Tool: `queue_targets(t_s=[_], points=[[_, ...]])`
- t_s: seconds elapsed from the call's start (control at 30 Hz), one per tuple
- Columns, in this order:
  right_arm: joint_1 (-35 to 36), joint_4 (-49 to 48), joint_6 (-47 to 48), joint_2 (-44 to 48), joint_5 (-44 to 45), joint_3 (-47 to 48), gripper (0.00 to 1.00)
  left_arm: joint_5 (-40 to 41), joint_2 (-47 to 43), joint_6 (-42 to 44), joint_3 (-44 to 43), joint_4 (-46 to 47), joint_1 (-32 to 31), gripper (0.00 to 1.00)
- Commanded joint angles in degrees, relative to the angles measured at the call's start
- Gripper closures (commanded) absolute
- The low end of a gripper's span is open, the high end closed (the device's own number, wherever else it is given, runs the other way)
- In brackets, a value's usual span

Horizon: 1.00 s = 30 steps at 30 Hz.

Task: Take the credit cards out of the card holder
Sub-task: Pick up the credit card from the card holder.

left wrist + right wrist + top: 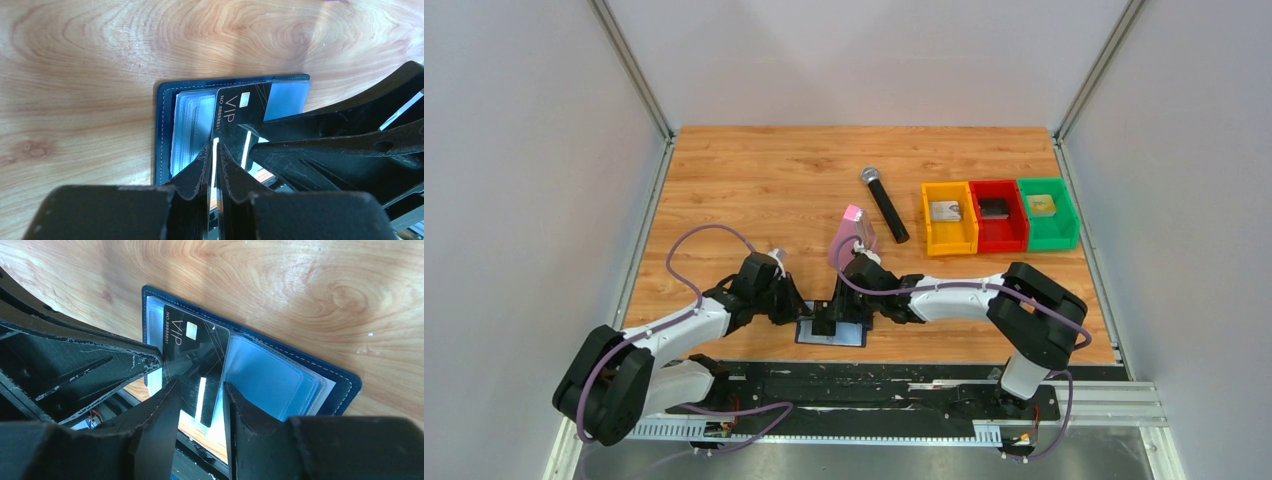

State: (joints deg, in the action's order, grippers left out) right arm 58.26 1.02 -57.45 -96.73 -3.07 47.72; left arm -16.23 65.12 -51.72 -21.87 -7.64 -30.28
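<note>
The navy card holder (849,337) lies open by the table's near edge, its pale blue sleeves (280,375) facing up. A black credit card (192,345) marked "VIP" lies slantwise across the sleeves. Its lower end lies within the holder. In the left wrist view the card (242,107) sits just beyond my left gripper (216,147). That gripper is shut to a thin slit with nothing in it. Its tips rest at the card's edge on the holder's left leaf (165,130). My right gripper (200,387) is open and straddles the card's lower end, with a gap showing beside the card.
A pink metronome (854,232) stands just behind the right wrist, with a black microphone (885,204) beyond it. Yellow (949,248), red (999,246) and green (1050,243) bins sit at the back right. The table's near edge runs right beside the holder.
</note>
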Motion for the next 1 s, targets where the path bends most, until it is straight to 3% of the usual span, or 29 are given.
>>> queue_targets(t_s=[0.0,0.3,0.53,0.73,0.97], points=[[-0.08,-1.80,-1.19,-1.29,0.87,1.49,0.63,-0.29,0.99,0.54,1.49,1.56,0.14,0.86],[-0.46,-7.91,-0.27,0.69,0.30,-1.83,0.74,-0.74,1.06,0.35,1.90,1.96,0.14,0.86],[-1.93,-14.97,0.15,2.49,-4.63,-6.24,1.00,-2.22,0.26,-0.66,2.25,3.02,0.18,0.86],[-2.35,-19.71,1.98,5.75,-6.23,-10.01,1.00,-3.45,-0.49,-1.18,2.26,3.83,0.14,0.85],[-3.38,-17.30,4.95,9.69,-6.97,-10.96,1.00,-4.06,-1.74,-0.21,0.02,1.51,0.14,0.79]])
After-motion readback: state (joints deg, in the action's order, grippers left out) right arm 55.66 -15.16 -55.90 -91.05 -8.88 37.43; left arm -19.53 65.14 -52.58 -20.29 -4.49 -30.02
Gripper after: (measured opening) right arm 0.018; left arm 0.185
